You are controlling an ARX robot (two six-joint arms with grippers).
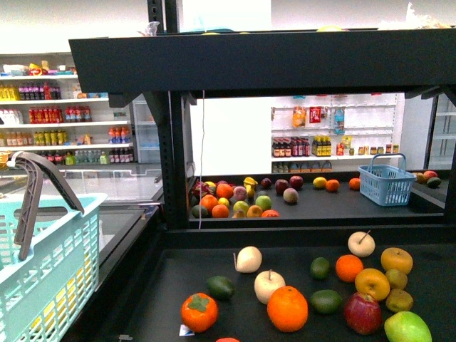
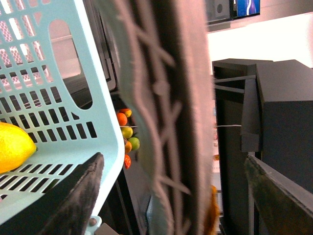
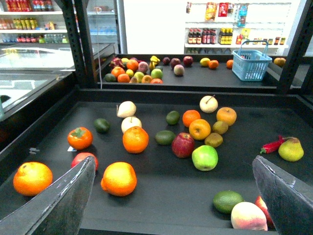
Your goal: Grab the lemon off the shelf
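Note:
The lemon (image 2: 12, 147), bright yellow and smooth, lies inside a light teal basket (image 2: 73, 98), seen in front of the basket's wall in the left wrist view. My left gripper (image 2: 176, 200) is open, and the basket's grey handle (image 2: 166, 98) stands blurred between its jaws. My right gripper (image 3: 171, 200) is open and empty, low over the front of the black shelf (image 3: 161, 205), with an orange (image 3: 119, 178) just ahead of it. Neither gripper shows in the front view, where the basket (image 1: 43, 278) is at the left of the shelf (image 1: 271, 60).
The shelf tier holds scattered fruit: oranges (image 3: 135, 139), a red apple (image 3: 183, 145), a green apple (image 3: 205, 157), limes (image 3: 227, 200), a persimmon (image 3: 79, 138), a red chilli (image 3: 273, 145). A farther rack bears more fruit and a blue basket (image 1: 387, 183). White bottle shelves (image 1: 64, 114) stand behind.

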